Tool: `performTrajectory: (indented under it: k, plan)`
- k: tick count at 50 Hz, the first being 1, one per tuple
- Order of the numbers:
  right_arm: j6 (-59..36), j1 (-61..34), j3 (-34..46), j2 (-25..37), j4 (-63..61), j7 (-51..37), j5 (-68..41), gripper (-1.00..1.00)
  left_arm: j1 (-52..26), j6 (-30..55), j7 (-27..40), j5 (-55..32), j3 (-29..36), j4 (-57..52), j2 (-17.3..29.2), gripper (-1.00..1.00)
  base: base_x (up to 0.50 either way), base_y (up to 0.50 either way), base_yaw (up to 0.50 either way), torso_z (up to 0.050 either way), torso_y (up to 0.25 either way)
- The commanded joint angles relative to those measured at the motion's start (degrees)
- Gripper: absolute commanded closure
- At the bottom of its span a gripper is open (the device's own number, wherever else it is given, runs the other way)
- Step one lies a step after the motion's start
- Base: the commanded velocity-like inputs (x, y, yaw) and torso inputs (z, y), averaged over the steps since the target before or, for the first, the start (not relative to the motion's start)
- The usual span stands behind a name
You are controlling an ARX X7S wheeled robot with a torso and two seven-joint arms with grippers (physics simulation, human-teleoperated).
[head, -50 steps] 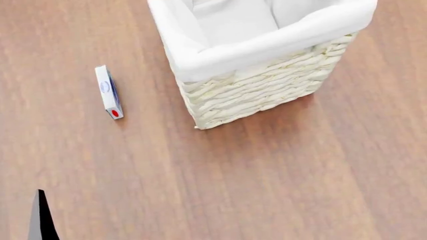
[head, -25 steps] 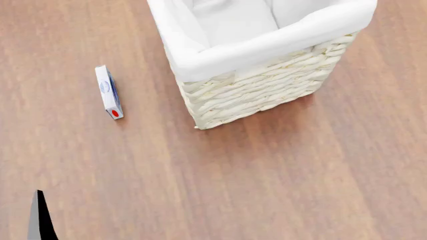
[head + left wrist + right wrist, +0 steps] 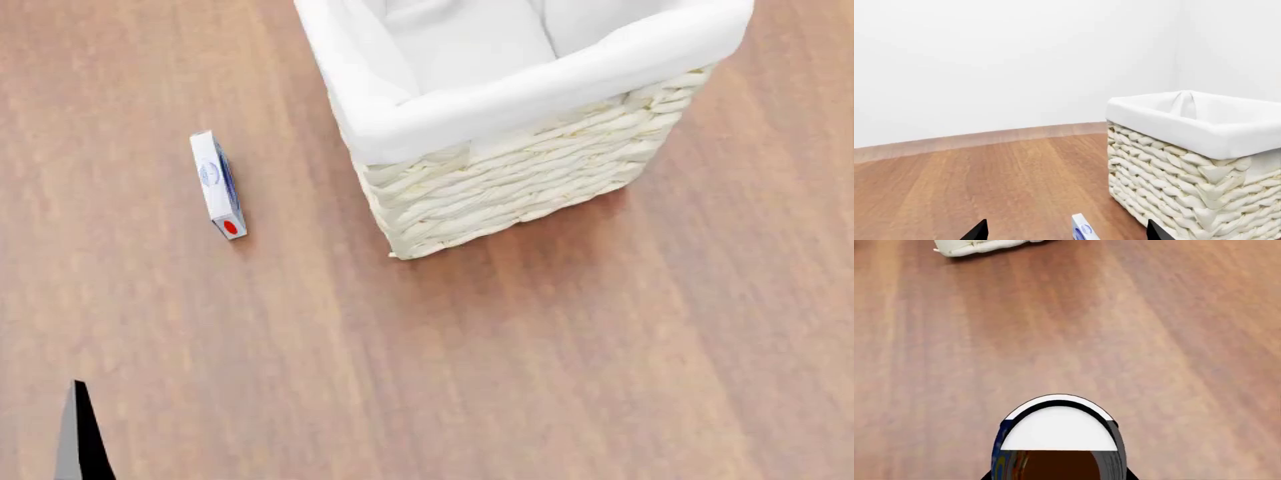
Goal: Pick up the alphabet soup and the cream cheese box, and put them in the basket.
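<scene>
The cream cheese box [image 3: 216, 184] is standing on its thin edge on the wooden floor [image 3: 534, 350] just beside the basket [image 3: 521, 175], looking light and stiff, so I'm guessing pinching its flat faces works; the left gripper [image 3: 1066, 232] is spread apart well short of it, and the right gripper seems clamped on the alphabet soup [image 3: 1057, 440].

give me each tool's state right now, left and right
Left tool: open, empty, tips well short of the cream cheese box.
Right tool: only fingertips visible; alphabet soup right against its camera, grip cannot be told.
</scene>
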State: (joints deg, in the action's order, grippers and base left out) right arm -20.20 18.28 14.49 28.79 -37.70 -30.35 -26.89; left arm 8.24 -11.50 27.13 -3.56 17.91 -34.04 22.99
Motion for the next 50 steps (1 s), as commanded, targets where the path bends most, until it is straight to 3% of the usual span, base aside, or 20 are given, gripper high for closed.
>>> performTrajectory:
  k: [1, 29, 44, 50]
  plan:
    - [-0.21, 0.02, 0.35, 0.09, 0.61, -0.07, 1.87, 1.0, -0.14, 0.04, 0.1, -0.09, 0.19, -0.25, 0.12, -1.0, 0.0, 0.0, 0.0, 0.0, 0.0]
    - [9.29, -4.24, -5.53, 3.16, -10.16, -4.72, 12.73, 1.0, -0.77, 1.02, 0.37, 0.33, 0.73, -0.84, 0.45, -1.0, 0.0, 0.0, 0.0, 0.0, 0.0]
    - [3.36, -20.43, -5.27, 5.67, -19.49, -2.76, 11.75, 1.0, -0.88, 0.78, 0.25, 0.16, 1.25, -0.37, 0.62, -1.0, 0.0, 0.0, 0.0, 0.0, 0.0]
    - [-1.95, -34.62, -6.54, 6.13, -20.86, -1.67, 5.3, 1.0, -1.93, 1.18, -0.31, -0.02, 2.06, -0.45, 0.43, -1.0, 0.0, 0.0, 0.0, 0.0, 0.0]
